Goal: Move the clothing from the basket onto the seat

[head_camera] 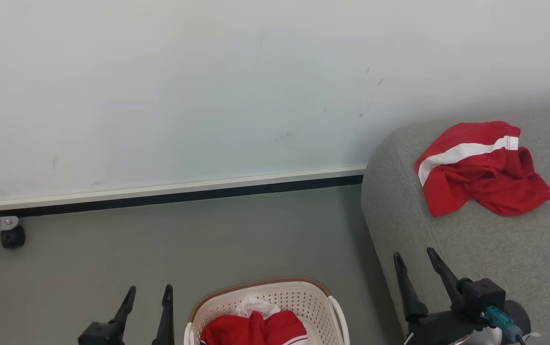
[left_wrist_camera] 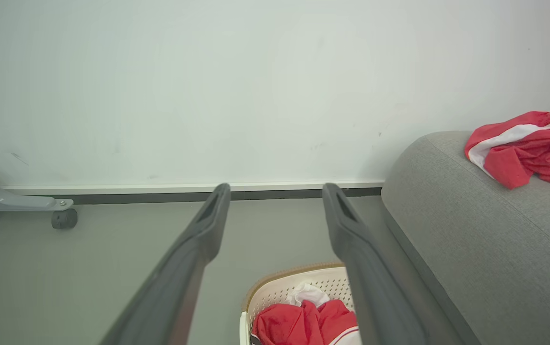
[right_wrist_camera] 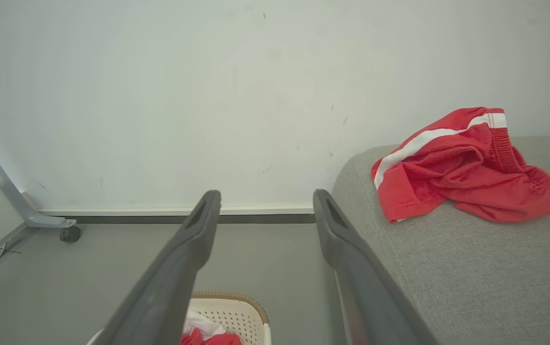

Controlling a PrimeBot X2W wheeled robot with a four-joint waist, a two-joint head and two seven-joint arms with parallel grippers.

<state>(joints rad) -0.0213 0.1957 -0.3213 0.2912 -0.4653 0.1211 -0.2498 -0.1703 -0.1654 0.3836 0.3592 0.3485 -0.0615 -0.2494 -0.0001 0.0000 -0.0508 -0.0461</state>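
The basket (head_camera: 303, 299) mouth is open from above; the seat (head_camera: 485, 239) flanks its right side (bare floor (head_camera: 111, 249) lies left).

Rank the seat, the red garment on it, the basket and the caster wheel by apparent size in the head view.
1. seat
2-3. red garment and basket: look alike; basket nearer and cropped, so unranked
4. caster wheel

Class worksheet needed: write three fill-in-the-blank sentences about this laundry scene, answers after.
One red garment lies on the grey ____.
The basket stands on the ____.
The left end effector and right end effector are both ____, holding nothing.
Answers: seat; floor; open.
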